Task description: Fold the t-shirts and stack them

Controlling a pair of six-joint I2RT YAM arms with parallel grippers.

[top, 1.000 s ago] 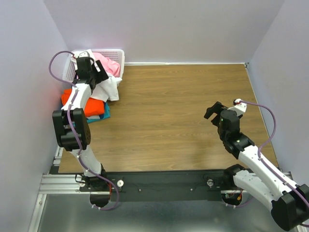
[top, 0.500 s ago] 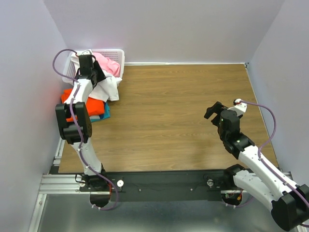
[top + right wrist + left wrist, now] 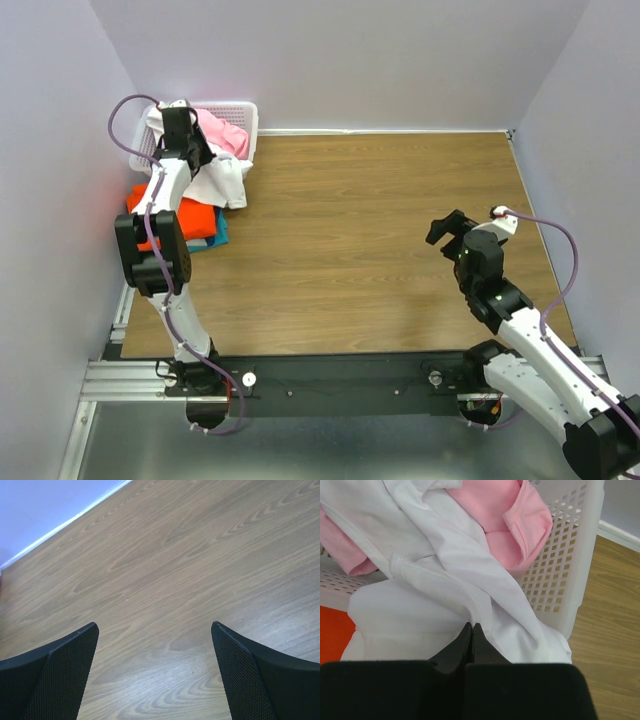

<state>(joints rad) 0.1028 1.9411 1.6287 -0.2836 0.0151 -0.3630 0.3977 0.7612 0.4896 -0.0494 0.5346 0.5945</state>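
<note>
Flooding the wooden table (image 3: 380,220) with bright, even light from overhead, leaving only faint, soft-edged shadows on it. Laying a pale sheen across its boards in the right wrist view. Nearly bleaching the white t-shirt (image 3: 420,610) at the table's far-left corner, spilling a red cast from the orange t-shirt (image 3: 198,217) onto the wall (image 3: 98,190) beside it.

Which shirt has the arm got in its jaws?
The white t-shirt, hanging over the basket: the jaws of the left gripper pinch its fold. The pink, orange and teal ones lie ungripped.

table (image 3: 380,220) centre open, basket (image 3: 251,120) and white t-shirt (image 3: 228,180) fill far-left corner
</note>
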